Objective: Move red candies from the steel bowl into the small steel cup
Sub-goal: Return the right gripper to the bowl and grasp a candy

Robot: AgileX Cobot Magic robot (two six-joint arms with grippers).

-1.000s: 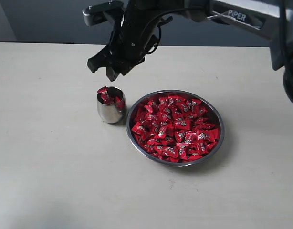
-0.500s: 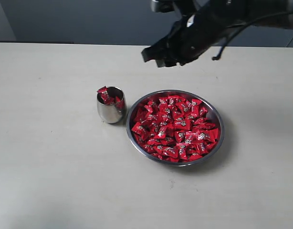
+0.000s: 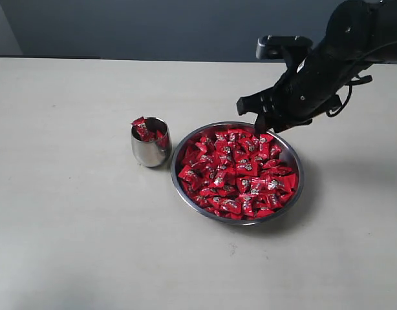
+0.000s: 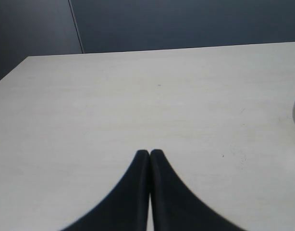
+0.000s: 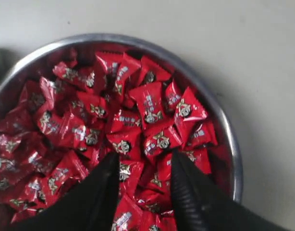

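My right gripper (image 5: 146, 158), released and empty, poised directly above the red candies (image 5: 152, 103) in the steel bowl (image 5: 90, 37).

On table (image 3: 69, 245): steel bowl (image 3: 240, 221) right of centre; small steel cup (image 3: 149, 152) just beside its left rim. In bowl: heap of red candies (image 3: 237, 171); few more in cup. Over bowl's far right rim: right gripper (image 5: 145, 156).

A wide shallow steel bowl (image 3: 175, 169) of red wrapped candies (image 3: 237, 173) sits on the counter (image 3: 75, 226), a small rounded steel cup (image 3: 149, 154) just beside it. The black right tool (image 3: 266, 121) hangs over the bowl's far rim.
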